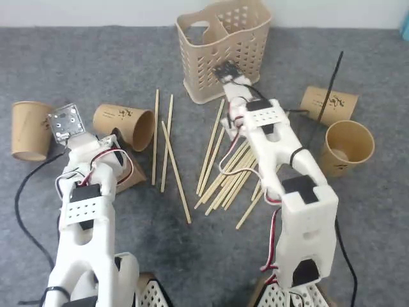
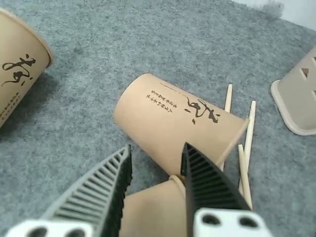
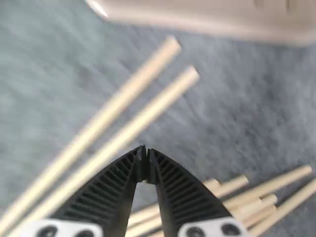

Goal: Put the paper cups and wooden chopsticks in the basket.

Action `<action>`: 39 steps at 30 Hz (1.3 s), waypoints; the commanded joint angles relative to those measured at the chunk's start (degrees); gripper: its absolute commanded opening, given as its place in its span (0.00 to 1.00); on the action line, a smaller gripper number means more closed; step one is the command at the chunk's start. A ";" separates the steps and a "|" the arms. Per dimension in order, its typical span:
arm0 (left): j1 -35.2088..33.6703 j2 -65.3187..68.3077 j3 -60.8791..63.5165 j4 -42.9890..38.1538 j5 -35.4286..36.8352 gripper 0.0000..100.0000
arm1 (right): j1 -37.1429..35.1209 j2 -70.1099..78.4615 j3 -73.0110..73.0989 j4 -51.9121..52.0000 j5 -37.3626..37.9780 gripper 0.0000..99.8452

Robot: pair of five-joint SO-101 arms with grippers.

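The left gripper [image 2: 156,148] hangs released, jaws apart, over a paper cup [image 2: 177,121] that lies on its side just beyond the fingertips. The cup's long axis runs left to right, mouth to the right. A second cup [image 2: 153,210] lies under the jaws. Farther off, the right gripper [image 3: 144,150] is clenched on nothing above two chopsticks [image 3: 123,118] near the basket [image 1: 217,57].
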State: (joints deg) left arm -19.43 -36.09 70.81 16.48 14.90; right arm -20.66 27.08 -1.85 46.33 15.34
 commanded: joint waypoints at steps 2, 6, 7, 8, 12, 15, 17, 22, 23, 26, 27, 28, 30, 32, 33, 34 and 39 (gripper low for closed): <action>0.00 0.09 -3.12 -1.58 -0.53 0.16 | -4.00 -4.35 -0.26 -3.30 -1.41 0.01; 0.00 0.09 -3.12 -1.58 -0.53 0.16 | -5.41 -1.10 -0.26 -7.08 -1.23 0.01; 0.00 0.09 -3.12 -1.58 -0.53 0.16 | -5.41 0.22 -0.26 -8.66 -1.14 0.01; 0.00 0.09 -3.12 -1.58 -0.53 0.16 | -5.32 1.54 -0.26 -10.07 -1.05 0.01; 0.00 0.09 -3.12 -1.58 -0.70 0.16 | -4.88 5.41 -0.62 -12.26 0.26 0.01; 0.00 0.09 -3.12 -1.58 -0.70 0.16 | -4.97 6.73 -0.26 -10.24 10.29 0.01; 0.00 0.09 -3.12 -1.58 -0.70 0.16 | -4.09 6.55 -0.26 -5.93 16.70 0.01; 0.00 0.09 -3.12 -1.67 -0.79 0.16 | 0.04 3.56 -0.35 1.71 16.26 0.01; 0.00 0.09 -3.12 -1.67 -0.79 0.16 | 0.92 2.59 -0.35 2.86 16.18 0.01; 0.00 0.09 -3.12 -1.67 -0.79 0.16 | 4.26 0.31 -0.26 5.93 16.35 0.01; 0.00 0.09 -3.12 -1.67 -0.79 0.16 | 5.41 -0.13 -0.26 7.08 16.35 0.01; 0.00 0.09 -3.12 -1.67 -0.79 0.16 | 6.55 -0.40 -0.18 8.13 16.35 0.01; 0.00 0.09 -3.12 -1.67 -0.79 0.16 | 8.22 -1.19 1.67 9.10 16.70 0.01; 0.00 0.09 -3.12 -1.67 -0.79 0.16 | 8.75 -2.51 5.27 8.92 19.43 0.01; 0.00 0.09 -3.12 -1.67 -0.79 0.16 | 8.84 -3.74 7.65 8.66 20.40 0.01; 0.00 0.09 -3.12 -1.67 -0.79 0.16 | 8.75 -5.14 10.29 7.34 20.75 0.01; 0.00 0.09 -3.12 -1.67 -0.79 0.16 | 7.96 -18.77 25.85 -0.75 20.75 0.01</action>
State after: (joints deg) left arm -19.43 -36.09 70.81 16.48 14.73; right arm -13.27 18.29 16.09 48.88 34.95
